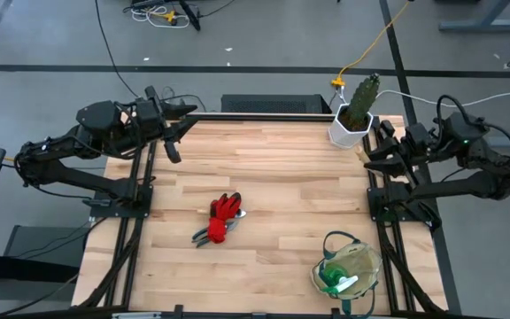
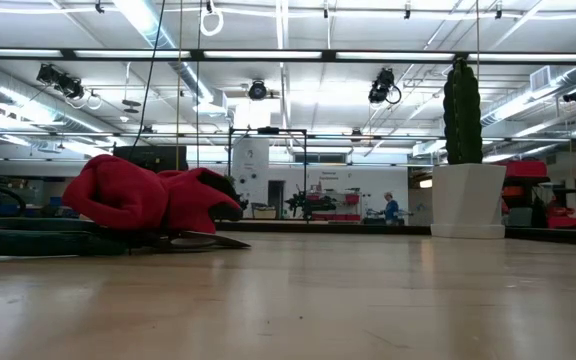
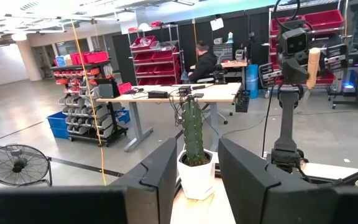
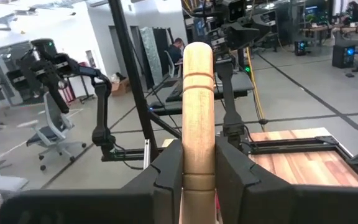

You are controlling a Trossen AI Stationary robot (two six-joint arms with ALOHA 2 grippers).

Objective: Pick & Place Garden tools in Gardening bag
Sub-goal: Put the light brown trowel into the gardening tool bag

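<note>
My right gripper (image 1: 379,146) is at the table's far right, next to the white pot, shut on the wooden-handled trowel (image 4: 197,93). The trowel's blade is hidden. My left gripper (image 1: 173,146) is open and empty above the table's far left. The red-and-black gloves (image 1: 227,208) lie on the dark-handled pruners (image 1: 207,236) at mid table. In the low view the gloves (image 2: 148,195) rest on the pruners (image 2: 28,240). The beige gardening bag (image 1: 361,259) stands at the near right with the green-and-white spray bottle (image 1: 335,279) inside. My right gripper pinches the trowel's wooden handle (image 4: 197,163) between its two fingers, along its lower length. The handle runs across the fingers, and its rounded free end (image 4: 197,53) sticks out well above the fingers. In the left wrist view the handle (image 3: 314,65) stands upright, above the table.
A green cactus in a white hexagonal pot (image 1: 354,115) stands at the far right corner, close to my right gripper. Bare wooden tabletop (image 1: 282,177) lies between the gloves and the pot. A person (image 3: 204,59) sits at a desk in the room beyond.
</note>
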